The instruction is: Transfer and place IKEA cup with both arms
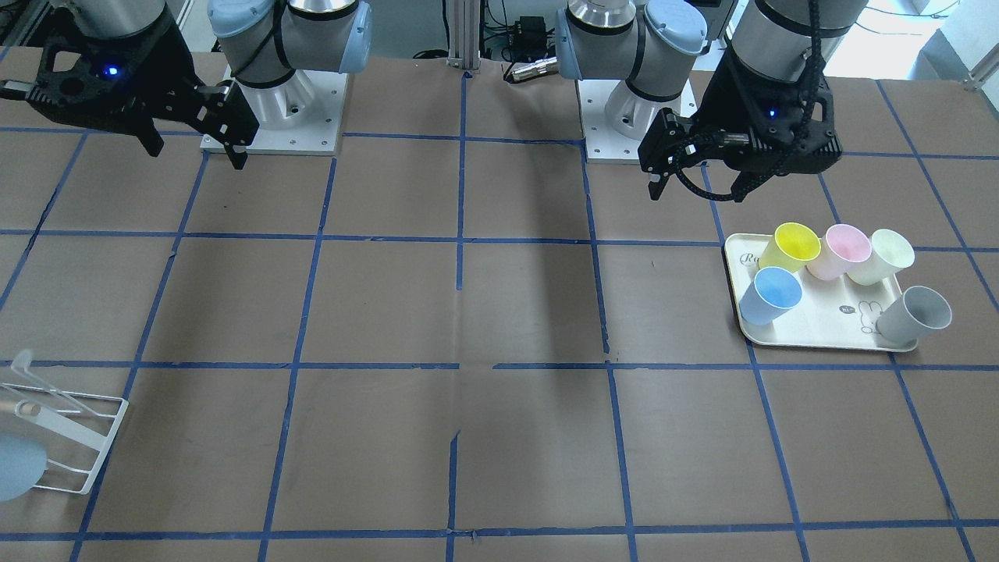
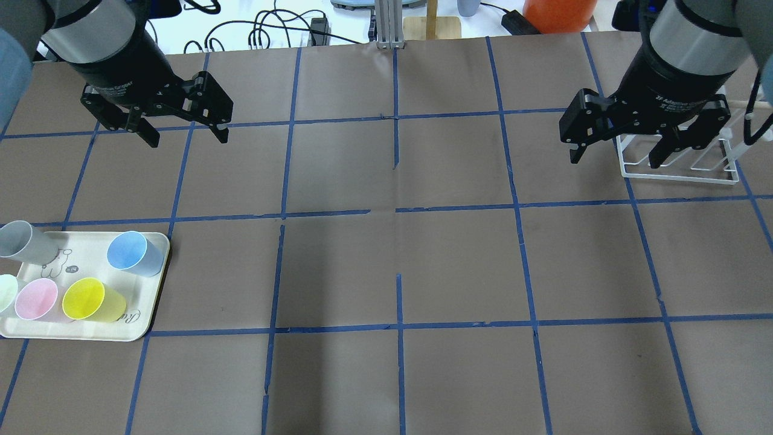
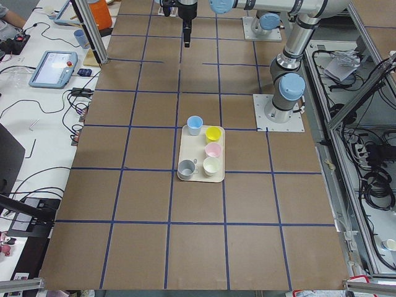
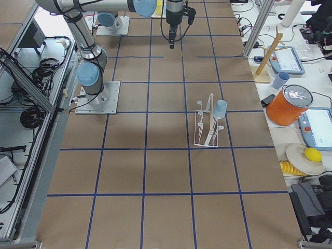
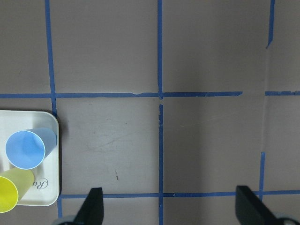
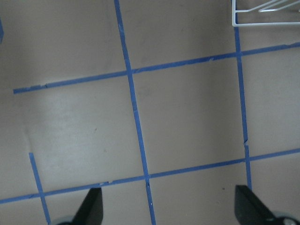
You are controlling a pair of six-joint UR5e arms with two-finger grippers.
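Observation:
A pale blue IKEA cup (image 2: 130,252) stands upright on a cream tray (image 2: 72,336) at the table's left side; it also shows in the front view (image 1: 769,295) and the left wrist view (image 5: 27,149). A second blue cup (image 4: 220,109) sits on a white wire rack (image 4: 205,129) on the right side. My left gripper (image 2: 186,138) hangs open and empty above the table, beyond the tray. My right gripper (image 2: 616,158) hangs open and empty beside the rack (image 2: 682,172). Both wrist views show the fingertips wide apart over bare table.
On the tray with the blue cup stand a yellow cup (image 2: 90,299), a pink cup (image 2: 36,299), a pale green cup (image 2: 6,293) and a grey cup (image 2: 24,240). Brown table with blue tape grid. Cables, tablets and an orange container (image 4: 295,106) sit beyond the far edge.

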